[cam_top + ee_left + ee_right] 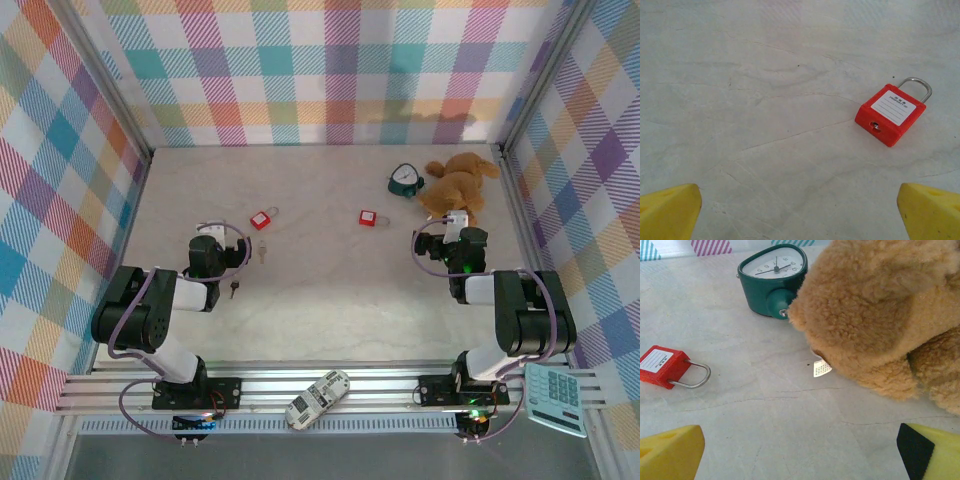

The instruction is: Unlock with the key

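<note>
Two red padlocks lie flat on the table, one (264, 218) left of centre and the other (368, 217) near the middle. A silver key (262, 251) lies just below the left padlock, and a dark-headed key (234, 290) lies nearer the left arm. My left gripper (210, 232) is open and empty, left of that padlock (890, 114), whose keyhole faces the camera. Its yellow fingertips (670, 210) stand wide apart over bare table. My right gripper (457, 220) is also open and empty. The other padlock (662, 366) lies to its far left.
A brown plush bear (458, 183) lies at the back right, close ahead of my right gripper, its fur (880, 315) large in the right wrist view. A green alarm clock (404, 180) sits beside it. A remote (318, 398) and a calculator (556, 397) rest on the front rail.
</note>
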